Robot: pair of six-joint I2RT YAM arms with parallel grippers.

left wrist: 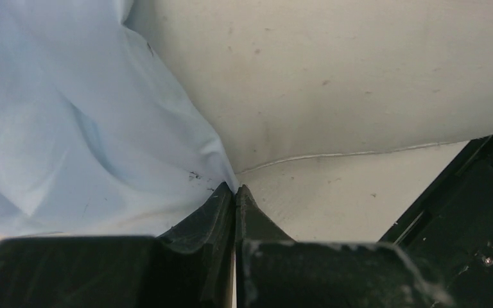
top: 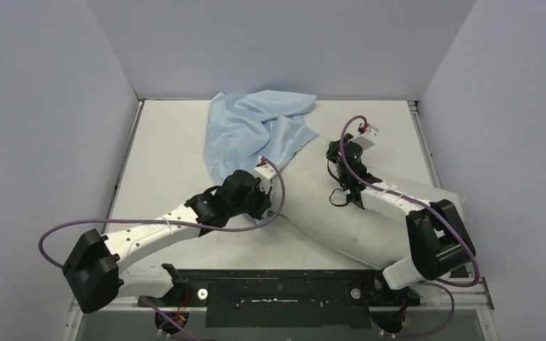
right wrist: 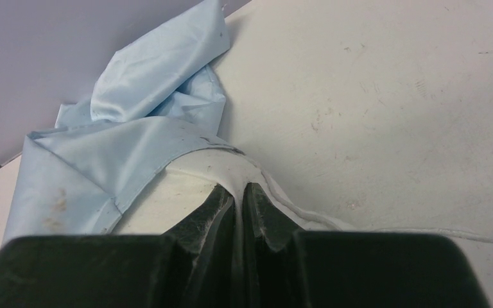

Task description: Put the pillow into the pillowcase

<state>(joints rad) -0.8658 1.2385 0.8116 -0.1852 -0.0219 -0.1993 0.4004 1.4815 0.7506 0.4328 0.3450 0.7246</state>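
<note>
- Blue, thin and wrinkled, the pillowcase (top: 249,128) lies bunched at the far middle of the tabletop (top: 163,156), its hem over one end of the pillow (top: 327,222).
- The off-white pillow runs from there toward the near right, mostly uncovered.
- Left end effector (left wrist: 236,190): clenched, tips at the pillowcase hem; I cannot tell whether cloth is pinched.
- Right end effector (right wrist: 239,190): clamped on a fold of the pillow's fabric beside that hem.

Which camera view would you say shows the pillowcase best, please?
Top external: nearly the whole pillowcase shows, crumpled at the table's far side. Left wrist shows only a close patch; right wrist, its edge over the pillow.
</note>
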